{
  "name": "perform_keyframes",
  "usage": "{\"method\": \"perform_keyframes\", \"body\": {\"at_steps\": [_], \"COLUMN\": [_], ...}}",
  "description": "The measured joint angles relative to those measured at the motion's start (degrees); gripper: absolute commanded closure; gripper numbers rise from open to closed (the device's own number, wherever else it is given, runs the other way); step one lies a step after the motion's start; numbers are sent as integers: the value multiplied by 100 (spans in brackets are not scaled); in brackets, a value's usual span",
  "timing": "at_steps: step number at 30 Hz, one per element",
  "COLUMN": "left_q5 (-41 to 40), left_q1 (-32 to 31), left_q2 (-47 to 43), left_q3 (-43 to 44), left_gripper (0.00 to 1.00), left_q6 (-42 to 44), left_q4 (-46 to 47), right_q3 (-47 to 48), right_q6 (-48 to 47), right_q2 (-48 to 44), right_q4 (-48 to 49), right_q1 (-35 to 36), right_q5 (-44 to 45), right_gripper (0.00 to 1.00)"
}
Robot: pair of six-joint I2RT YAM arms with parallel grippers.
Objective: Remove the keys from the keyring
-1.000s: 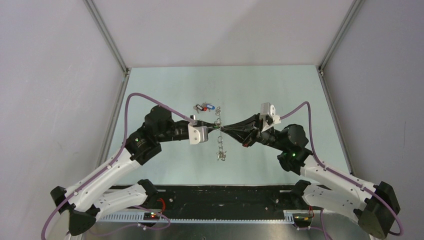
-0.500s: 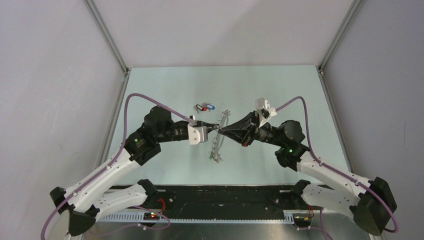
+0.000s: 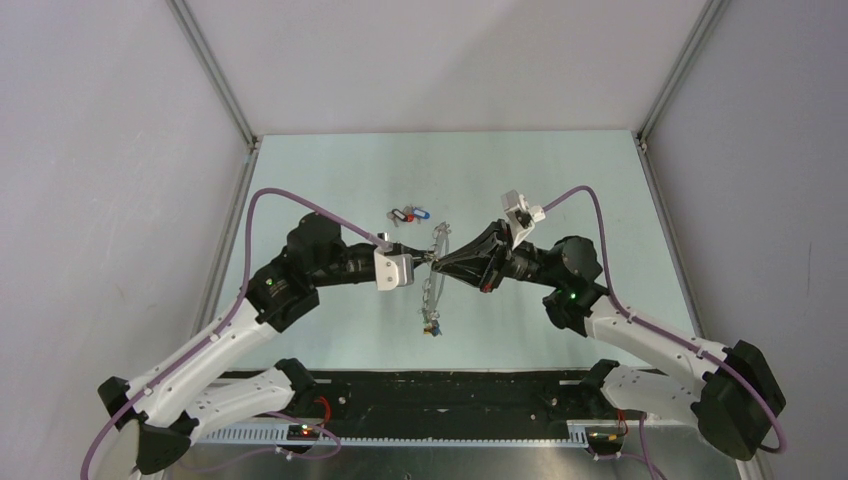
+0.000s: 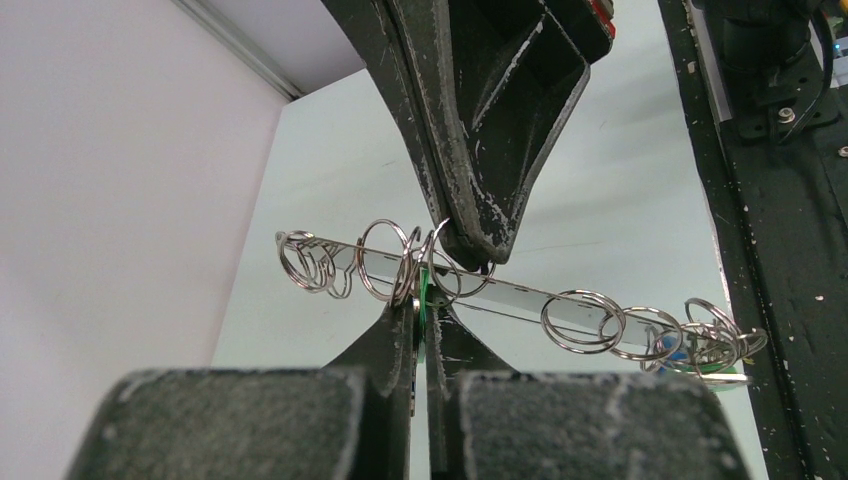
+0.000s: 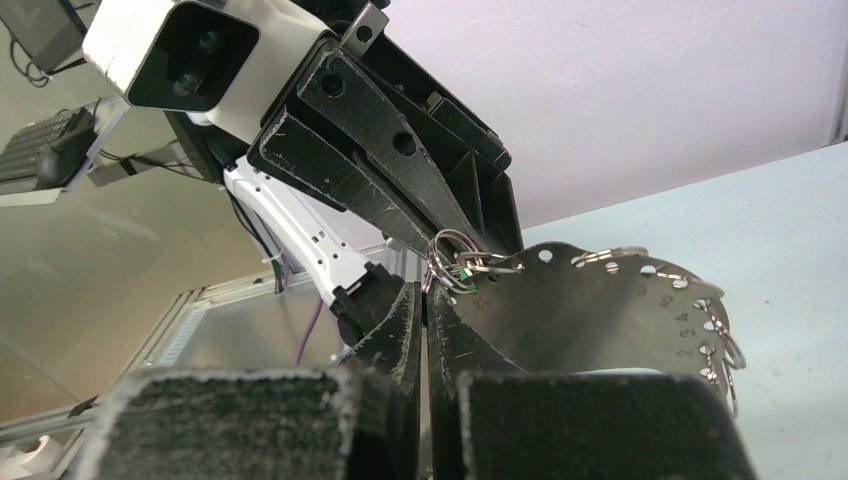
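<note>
A large, dull grey, flat metal hoop (image 5: 590, 310), pierced with numbered holes along its rim and fringed with small silvery wire rings (image 4: 385, 262), is held clear of the pale green table (image 3: 330, 180), midway between the two arms. From above it is seen nearly edge-on and tilted. The right gripper (image 5: 425, 305) is clamped on the hoop's rim, its black fingers almost touching. The left gripper (image 4: 421, 315) is pinched tight on a small green piece (image 5: 463, 276) that hangs from one of the rings. It cannot be told whether this piece is a key's head. The two grippers' tips meet at the same stretch of rim. A few small silver keys (image 3: 431, 324), one with a blue head, are bunched at the hoop's near end. A loose cluster of blue-, red- and black-headed keys (image 3: 408, 214) lies on the table beyond the left gripper, apart from the hoop.
</note>
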Motion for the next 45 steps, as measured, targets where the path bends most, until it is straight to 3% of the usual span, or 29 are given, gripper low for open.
{"method": "perform_keyframes", "body": {"at_steps": [13, 29, 45], "left_q5": [2, 227, 664], "left_q1": [22, 76, 221], "left_q2": [20, 37, -168], "left_q3": [0, 0, -7], "left_gripper": [100, 100, 100], "left_q6": [-48, -68, -887], "left_q4": [-111, -105, 350], "right_q3": [122, 299, 299], "right_q6": [413, 330, 240], "right_q2": [404, 282, 2], "right_q4": [444, -225, -409], "right_q1": [-2, 2, -35], "right_q5": [-455, -605, -579], "right_gripper": [100, 100, 100]}}
